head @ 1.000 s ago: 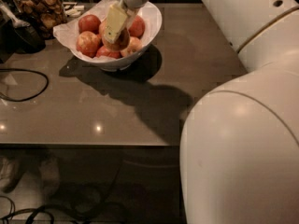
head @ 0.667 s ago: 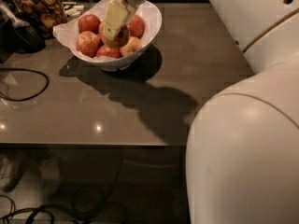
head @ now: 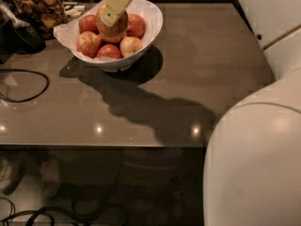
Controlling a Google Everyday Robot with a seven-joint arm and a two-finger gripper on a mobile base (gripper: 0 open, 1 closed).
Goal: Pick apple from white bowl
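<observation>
Raised, hand (head: 112,19) clasps apple (head: 115,31) above white bowl (head: 153,23) holding five red apples (head: 88,44).

I count one apple (head: 115,30) clamped in my one gripper (head: 109,19), just above the one white bowl (head: 153,21). Five red apples (head: 109,51) lie inside it. One glass snack jar (head: 40,9) stands beside it.

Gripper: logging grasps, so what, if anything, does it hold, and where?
The gripper, over the white bowl, appears to grip the apple by its top, jaws closed on it.
</observation>
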